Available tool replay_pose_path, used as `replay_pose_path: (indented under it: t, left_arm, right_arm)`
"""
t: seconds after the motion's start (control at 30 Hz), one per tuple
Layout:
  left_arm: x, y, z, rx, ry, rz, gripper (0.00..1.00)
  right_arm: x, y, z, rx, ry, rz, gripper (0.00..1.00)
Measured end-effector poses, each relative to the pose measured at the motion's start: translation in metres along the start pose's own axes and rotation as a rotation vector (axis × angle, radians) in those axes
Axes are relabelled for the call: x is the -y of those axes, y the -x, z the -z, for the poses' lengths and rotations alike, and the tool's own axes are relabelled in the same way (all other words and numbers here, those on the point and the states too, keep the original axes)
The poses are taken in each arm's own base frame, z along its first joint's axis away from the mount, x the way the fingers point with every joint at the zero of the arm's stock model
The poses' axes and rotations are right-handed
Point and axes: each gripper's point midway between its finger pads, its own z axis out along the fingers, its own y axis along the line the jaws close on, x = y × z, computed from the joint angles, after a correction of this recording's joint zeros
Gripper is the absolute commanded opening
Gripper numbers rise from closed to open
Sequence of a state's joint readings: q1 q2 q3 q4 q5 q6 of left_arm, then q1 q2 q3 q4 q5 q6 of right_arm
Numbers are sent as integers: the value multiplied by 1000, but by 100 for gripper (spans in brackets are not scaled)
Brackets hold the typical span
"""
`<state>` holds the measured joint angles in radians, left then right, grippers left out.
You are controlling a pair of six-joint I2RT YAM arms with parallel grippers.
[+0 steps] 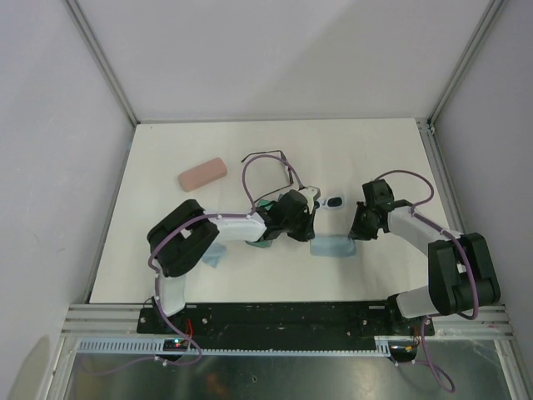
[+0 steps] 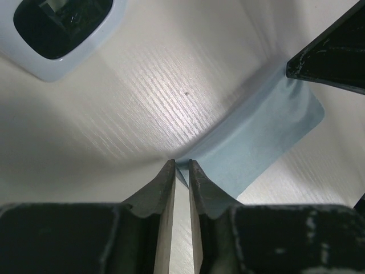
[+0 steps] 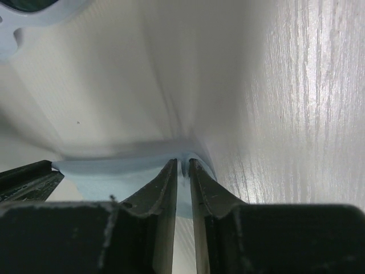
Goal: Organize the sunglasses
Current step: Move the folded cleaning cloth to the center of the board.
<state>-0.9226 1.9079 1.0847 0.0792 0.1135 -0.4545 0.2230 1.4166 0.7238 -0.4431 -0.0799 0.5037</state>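
Overhead looks down; both wrist views closely share one cloth (image 2: 256,142)

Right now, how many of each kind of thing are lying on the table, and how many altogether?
Sunglasses: 2 (black wire pair, white pair)
Cases: 2 (pink case; teal case, partly hidden)
Light-blue cloths: 2 (one near the white pair, one further left)
Total: 6

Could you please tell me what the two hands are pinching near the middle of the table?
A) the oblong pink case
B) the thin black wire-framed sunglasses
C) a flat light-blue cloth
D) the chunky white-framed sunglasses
C: in the wrist views the left hand and the right hand each pinch one end of the flat light-blue cloth between nearly closed jaws.
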Motion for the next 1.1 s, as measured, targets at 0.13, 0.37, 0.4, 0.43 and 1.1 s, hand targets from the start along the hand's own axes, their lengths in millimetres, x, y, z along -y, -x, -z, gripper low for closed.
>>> replay_pose_path:
  t: [0.13,0.37,0.4,0.43,1.1]
  left_arm:
    - [0,0,-1,-1,1,0,28]
    - [1,1,-1,0,-6,0,24]
    - [2,2,-1,1,-7,0,22]
    - [3,3,-1,2,-9,0,19]
    - [0,0,-8,-21,-18,7,0]
  right_arm:
    - [0,3,2,6,-3,6,22]
    - [8,4,5,10,-31,-2,14]
    - [9,4,5,10,-38,-1,13]
    - [11,4,5,9,-41,-1,12]
    - [11,11,7,11,-25,-11,0]
